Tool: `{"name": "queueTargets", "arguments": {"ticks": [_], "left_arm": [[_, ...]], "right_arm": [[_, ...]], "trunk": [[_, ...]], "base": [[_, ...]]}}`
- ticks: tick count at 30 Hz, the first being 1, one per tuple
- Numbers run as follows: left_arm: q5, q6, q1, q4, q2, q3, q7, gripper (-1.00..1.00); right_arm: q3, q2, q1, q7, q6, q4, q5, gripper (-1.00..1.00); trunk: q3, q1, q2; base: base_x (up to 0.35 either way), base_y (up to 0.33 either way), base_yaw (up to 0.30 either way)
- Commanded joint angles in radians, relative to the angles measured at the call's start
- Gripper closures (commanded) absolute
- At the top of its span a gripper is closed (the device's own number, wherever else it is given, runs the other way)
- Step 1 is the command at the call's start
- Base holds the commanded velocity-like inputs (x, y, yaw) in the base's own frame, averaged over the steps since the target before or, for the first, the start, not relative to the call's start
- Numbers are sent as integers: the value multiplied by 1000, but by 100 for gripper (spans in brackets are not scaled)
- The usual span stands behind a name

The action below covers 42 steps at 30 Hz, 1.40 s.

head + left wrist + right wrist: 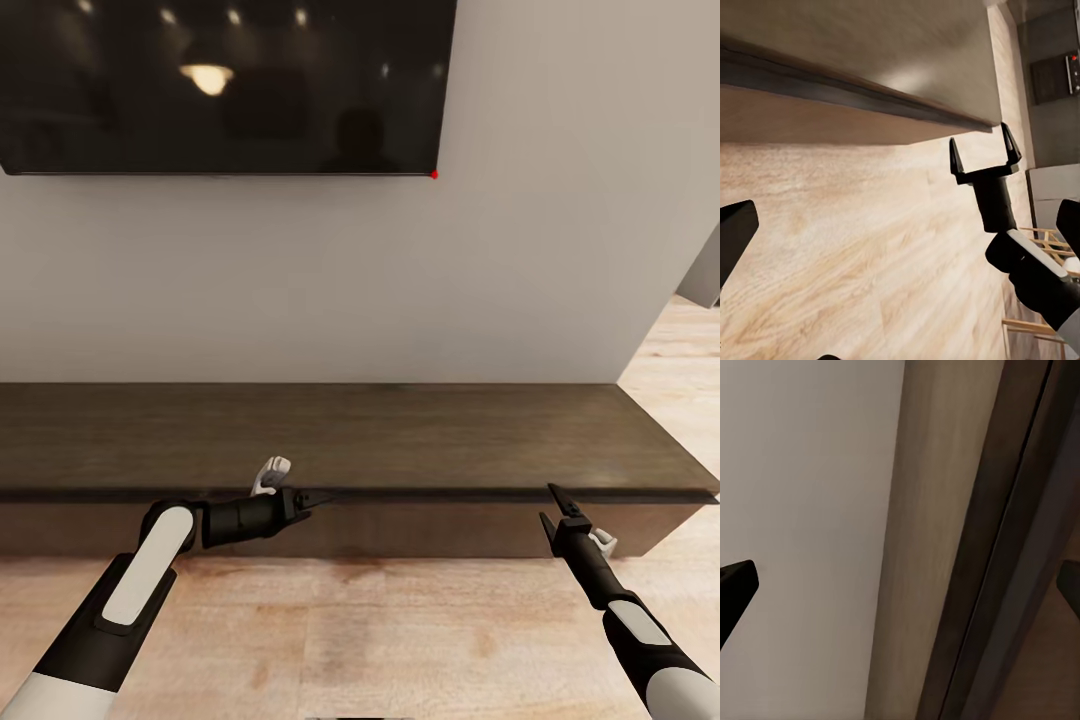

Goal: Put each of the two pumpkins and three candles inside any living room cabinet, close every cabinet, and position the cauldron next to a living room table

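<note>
A long, low dark brown cabinet [350, 440] runs along the grey wall beneath a wall-mounted black television [225, 85]. Its flat top is bare and its plain fronts look shut. Both arms reach toward its front edge over the pale wood floor [380, 630]. The left gripper [315, 500] points sideways, its tips right at the lip under the top, and whether it is spread or closed cannot be told. The right gripper [553, 503] hangs just before the front farther right, fingers spread and empty. The robot appears to be working on a cabinet front, opening or closing it. Next, a finger must catch that handleless edge.
</note>
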Motion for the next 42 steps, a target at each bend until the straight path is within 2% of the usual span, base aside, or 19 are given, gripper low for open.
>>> {"name": "queueTargets", "arguments": {"ticks": [1, 17, 29, 34, 42], "left_arm": [[-8, 2, -1, 0, 1, -1, -8, -100], [-8, 2, 0, -1, 1, -1, -8, -100], [-8, 2, 0, -2, 0, 0, -8, -100], [-8, 2, -1, -2, 1, 0, -8, -100], [-8, 2, 0, -13, 1, 1, -9, -100]], "right_arm": [[-1, 0, -1, 2, 9, 1, -8, -100], [-1, 0, -1, 1, 9, 2, -7, -100], [-1, 0, -1, -1, 9, 2, -6, -100], [-1, 0, -1, -35, 9, 2, -8, -100], [-1, 0, -1, -47, 9, 2, -9, -100]], "trunk": [[-1, 0, 0], [-1, 0, 0], [-38, 46, -84], [-38, 46, -84], [-38, 46, -84]], "base": [[80, 0, 0], [14, 0, 0], [0, 0, 0], [0, 0, 0], [4, 0, 0]]}}
